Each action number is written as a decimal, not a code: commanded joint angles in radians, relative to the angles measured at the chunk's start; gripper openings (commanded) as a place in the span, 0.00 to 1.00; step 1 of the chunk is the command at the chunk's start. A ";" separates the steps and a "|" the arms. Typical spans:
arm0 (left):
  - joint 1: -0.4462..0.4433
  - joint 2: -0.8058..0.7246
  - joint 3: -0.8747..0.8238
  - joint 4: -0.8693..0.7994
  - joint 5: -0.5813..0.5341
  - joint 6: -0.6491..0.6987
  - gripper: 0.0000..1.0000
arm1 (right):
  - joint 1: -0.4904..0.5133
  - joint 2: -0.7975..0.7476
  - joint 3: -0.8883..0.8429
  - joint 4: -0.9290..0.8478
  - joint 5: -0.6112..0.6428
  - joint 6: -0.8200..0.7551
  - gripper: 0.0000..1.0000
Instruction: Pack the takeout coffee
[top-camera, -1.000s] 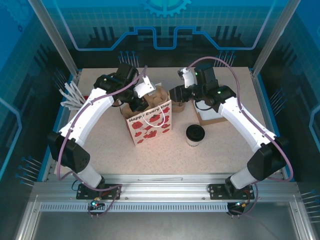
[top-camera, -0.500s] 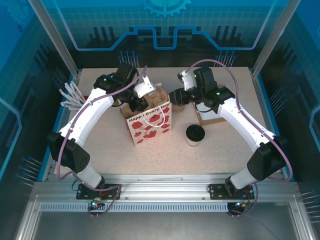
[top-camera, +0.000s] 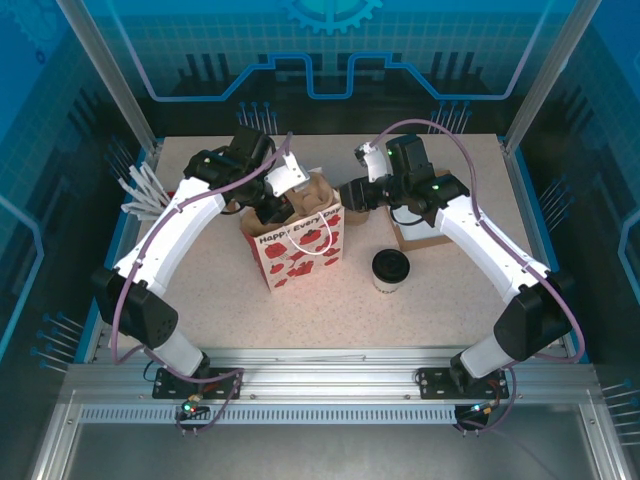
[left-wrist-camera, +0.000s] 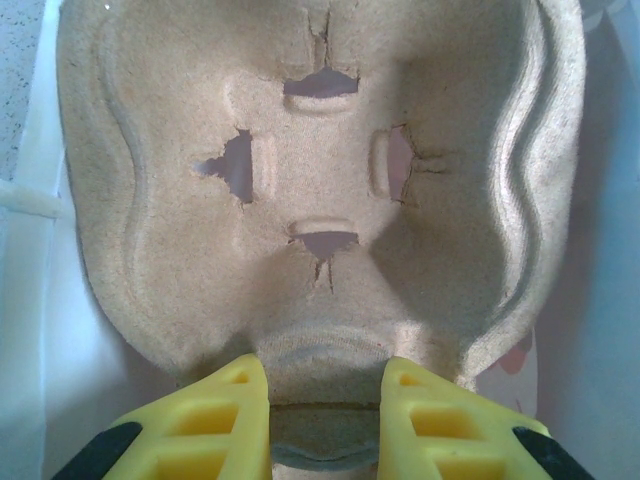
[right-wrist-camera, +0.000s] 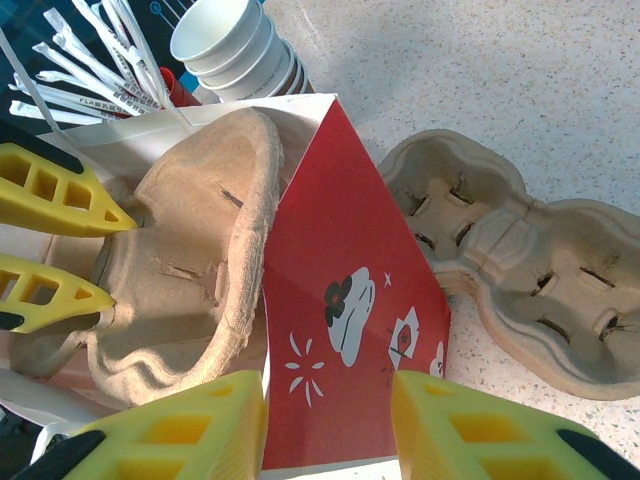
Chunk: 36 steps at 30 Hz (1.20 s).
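your left gripper (left-wrist-camera: 322, 372) has its yellow fingers (left-wrist-camera: 215, 420) closed narrow on the rim of a brown cardboard tray (left-wrist-camera: 320, 200). the tray hangs tilted on edge in the mouth of the red-and-white bag (right-wrist-camera: 345, 300). your right gripper (right-wrist-camera: 328, 392) straddles the bag's near wall with a finger on each side. whether it pinches the paper or only brackets it, i cannot tell.

the coffee cup (top-camera: 391, 268), black lid on, stands upright on the table (top-camera: 200, 285) near the bag, on its right, and neither gripper touches it. by my reading you are on the lining step: the tray goes in first, and the cup is not yet packed.

the next move calls for laying the tray flat on the bag's floor, pockets up, before you let go. left on edge, it would likely block the cup. hold the bag's mouth wide, since the tray looks about as broad as the opening and could snag the paper. after that, one arm must take the cup by its body, upright, and lower it into a pocket.

the table is pale, speckled and flat. a second tray (right-wrist-camera: 520, 290) lies on it just beside the bag. a stack of cups (right-wrist-camera: 235, 45) and a bundle of wrapped straws (right-wrist-camera: 80, 60) sit beyond the bag. an aluminium frame (top-camera: 110, 90) and blue panels (top-camera: 320, 40) close in the space.
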 joint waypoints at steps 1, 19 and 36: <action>-0.006 -0.021 -0.014 -0.045 -0.020 0.007 0.18 | 0.011 0.013 0.012 -0.038 0.038 -0.015 0.40; -0.005 -0.024 -0.020 -0.056 -0.021 0.008 0.18 | 0.015 0.022 0.036 -0.044 0.067 -0.011 0.39; 0.010 -0.053 -0.048 -0.046 0.002 -0.002 0.17 | 0.014 0.015 0.030 -0.055 0.097 -0.017 0.37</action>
